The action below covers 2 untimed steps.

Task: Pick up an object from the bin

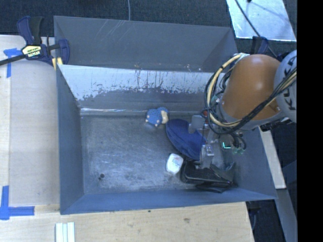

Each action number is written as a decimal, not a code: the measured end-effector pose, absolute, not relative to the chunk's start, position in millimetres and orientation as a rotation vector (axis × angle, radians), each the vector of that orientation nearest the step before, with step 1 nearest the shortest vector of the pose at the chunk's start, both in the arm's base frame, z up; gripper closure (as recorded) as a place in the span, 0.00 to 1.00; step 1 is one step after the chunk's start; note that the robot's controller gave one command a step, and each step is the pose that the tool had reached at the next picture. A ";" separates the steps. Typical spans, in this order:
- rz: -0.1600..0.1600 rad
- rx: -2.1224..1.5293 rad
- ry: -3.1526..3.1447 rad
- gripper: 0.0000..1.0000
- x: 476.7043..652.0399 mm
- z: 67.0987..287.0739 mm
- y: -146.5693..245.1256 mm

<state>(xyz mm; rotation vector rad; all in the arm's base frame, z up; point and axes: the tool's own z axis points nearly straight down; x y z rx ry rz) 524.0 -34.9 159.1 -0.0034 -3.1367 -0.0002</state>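
My gripper hangs low at the bin's right side, its body just under the orange cover. It is over the right edge of a dark blue rounded thing and just above a flat black thing that lies by the front wall. A small white cap-like thing rests left of the black one. Further back, near the rear wall, sits a small blue and yellow toy. The fingertips blend into the dark things below them.
The orange cover and a bundle of cables hide the bin's right wall and part of the floor there. The left half of the bin floor is bare metal with a small dark speck near the front left.
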 end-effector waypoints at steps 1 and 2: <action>0.000 -0.021 -3.139 0.00 549.4 85.0 -24.7; -0.001 -0.020 -3.142 1.00 550.9 85.5 -24.4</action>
